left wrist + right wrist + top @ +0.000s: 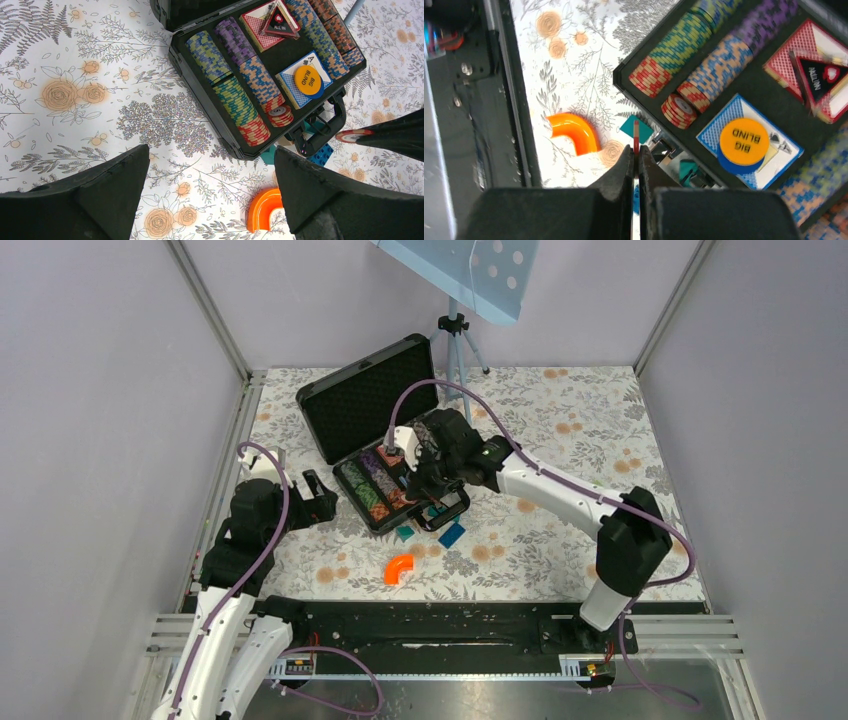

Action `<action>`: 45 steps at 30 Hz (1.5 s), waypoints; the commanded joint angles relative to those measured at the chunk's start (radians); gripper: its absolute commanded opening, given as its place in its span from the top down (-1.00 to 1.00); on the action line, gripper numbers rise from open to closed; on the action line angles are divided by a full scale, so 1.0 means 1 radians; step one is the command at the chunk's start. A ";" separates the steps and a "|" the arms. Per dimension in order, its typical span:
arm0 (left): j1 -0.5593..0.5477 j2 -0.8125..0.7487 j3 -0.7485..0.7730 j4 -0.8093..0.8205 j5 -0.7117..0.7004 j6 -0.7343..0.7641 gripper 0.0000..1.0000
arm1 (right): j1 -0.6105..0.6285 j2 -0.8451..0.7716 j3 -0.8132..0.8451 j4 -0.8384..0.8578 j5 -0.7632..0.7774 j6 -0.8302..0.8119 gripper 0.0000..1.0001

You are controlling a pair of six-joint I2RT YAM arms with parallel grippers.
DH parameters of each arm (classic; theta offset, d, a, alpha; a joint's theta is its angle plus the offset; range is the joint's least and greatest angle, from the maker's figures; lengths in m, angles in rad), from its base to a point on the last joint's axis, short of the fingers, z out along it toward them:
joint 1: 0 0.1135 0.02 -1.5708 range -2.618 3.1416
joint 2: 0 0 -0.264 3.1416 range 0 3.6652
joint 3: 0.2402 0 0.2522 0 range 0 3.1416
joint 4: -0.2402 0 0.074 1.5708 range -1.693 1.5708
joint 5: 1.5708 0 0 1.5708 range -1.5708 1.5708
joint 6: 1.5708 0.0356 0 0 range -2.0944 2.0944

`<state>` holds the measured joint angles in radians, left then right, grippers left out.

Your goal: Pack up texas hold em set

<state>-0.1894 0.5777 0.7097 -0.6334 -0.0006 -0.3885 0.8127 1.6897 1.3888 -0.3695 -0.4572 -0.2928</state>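
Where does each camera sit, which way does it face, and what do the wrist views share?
Top external: above and behind the arm bases, looking down on the open black hard briefcase; left arm and right arm show.
Left wrist: above the floral table, facing the striped chip rows; the open left gripper frames the view.
Right wrist: over the briefcase's near edge, facing down; right gripper shut on a red-edged round chip.
Shared: both wrist views show the orange curved plastic piece and yellow BIG BLIND disc.

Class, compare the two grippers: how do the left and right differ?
The left gripper is open and empty; the right gripper is shut on a chip held edge-on. The left is over tablecloth beside the case; the right is at its front edge. Both have black fingers.
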 commanded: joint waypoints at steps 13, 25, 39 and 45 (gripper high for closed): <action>-0.004 -0.003 0.004 0.041 -0.004 0.010 -0.89 | -0.012 0.144 0.199 -0.329 -0.203 -0.719 1.00; -0.003 -0.007 0.004 0.041 -0.004 0.010 -0.89 | 0.020 0.250 0.270 -0.364 -0.162 -0.822 1.00; -0.003 -0.005 0.005 0.041 -0.006 0.010 -0.89 | 0.033 0.329 0.323 -0.386 -0.087 -0.907 1.00; -0.004 -0.005 0.004 0.041 -0.007 0.010 -0.89 | 0.034 0.343 0.343 -0.386 -0.047 -0.917 1.00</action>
<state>-0.1894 0.5777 0.7097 -0.6338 -0.0006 -0.3885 0.8352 2.0239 1.6852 -0.7437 -0.5381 -1.1786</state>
